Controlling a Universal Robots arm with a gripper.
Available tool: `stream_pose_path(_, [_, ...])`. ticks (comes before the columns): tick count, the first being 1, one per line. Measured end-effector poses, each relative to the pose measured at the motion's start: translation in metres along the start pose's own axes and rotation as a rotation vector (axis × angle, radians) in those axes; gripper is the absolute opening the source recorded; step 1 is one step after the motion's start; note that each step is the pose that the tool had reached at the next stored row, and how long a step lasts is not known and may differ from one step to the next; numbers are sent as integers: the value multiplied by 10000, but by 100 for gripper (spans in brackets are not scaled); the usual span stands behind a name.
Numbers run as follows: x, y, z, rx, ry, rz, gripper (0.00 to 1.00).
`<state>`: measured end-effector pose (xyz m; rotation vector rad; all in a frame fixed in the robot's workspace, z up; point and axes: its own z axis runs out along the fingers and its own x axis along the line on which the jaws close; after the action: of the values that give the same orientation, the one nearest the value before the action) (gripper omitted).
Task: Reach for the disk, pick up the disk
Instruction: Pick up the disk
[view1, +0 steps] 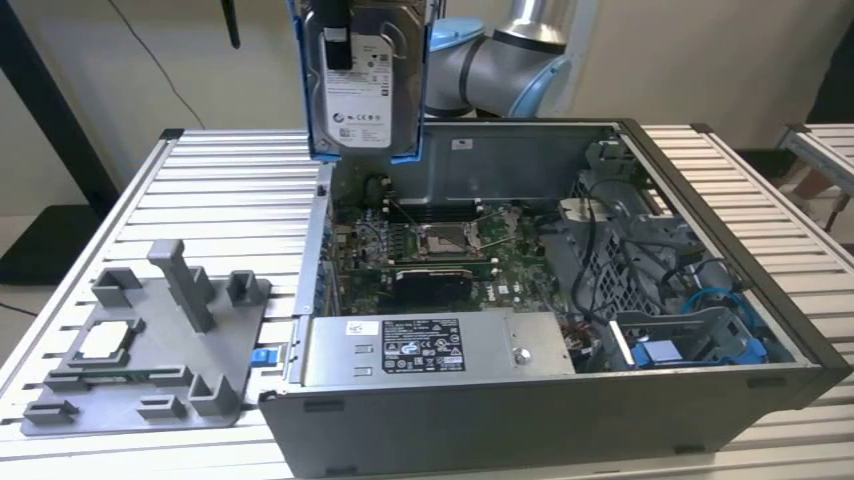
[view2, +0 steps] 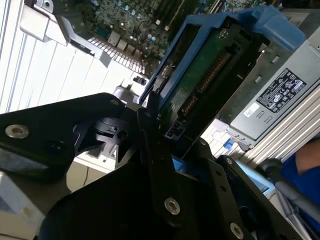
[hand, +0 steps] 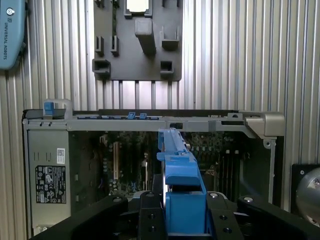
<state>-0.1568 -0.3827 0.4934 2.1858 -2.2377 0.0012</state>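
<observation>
- Disk (view1: 360, 85) hangs upright in the air, well above the open computer case (view1: 561, 400), label side facing the exterior view.
- Gripper (view2: 155, 125): fingers (hand: 150, 220) clamped on the disk's end, blue rail between them in both wrist views.
- Judgement: pick-up essentially done; a firm, centred clamp keeps the drive from tilting or slipping.
- Appearance: silver-grey metal body, white printed label, bright blue rails on both long edges; green circuit board underside (view2: 200, 80) in the second wrist view.
- Grey fixture plate (view1: 147, 350) sits beside the case, untouched.
</observation>
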Motion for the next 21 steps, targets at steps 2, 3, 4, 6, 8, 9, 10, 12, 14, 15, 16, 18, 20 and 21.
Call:
stream_pose_path(2, [25, 0, 1, -1, -1, 1, 0])
stream_pose_path(3, [42, -1, 1, -3, 0, 1, 0])
stream_pose_path(4, [59, -1, 1, -7, 0, 1, 0])
stream_pose_path(6, [101, -3, 2, -15, -1, 1, 0])
stream_pose_path(8, [146, -5, 2, -20, 0, 1, 0])
stream_pose_path(9, [167, -6, 2, -22, 0, 1, 0])
stream_pose_path(10, [186, -7, 2, -24, 0, 1, 0])
stream_pose_path(12, [223, -7, 3, -24, 0, 1, 0])
stream_pose_path(14, [260, -8, 2, -25, 1, 1, 0])
stream_pose_path(15, [280, -8, 4, -23, -1, 1, 0])
stream_pose_path(16, [300, -9, 3, -25, 0, 1, 0])
stream_pose_path(18, [326, -10, 3, -25, 0, 1, 0])
stream_pose_path(20, [328, -9, 4, -24, -1, 2, 0])
stream_pose_path(21, [328, -10, 3, -25, 0, 2, 0])
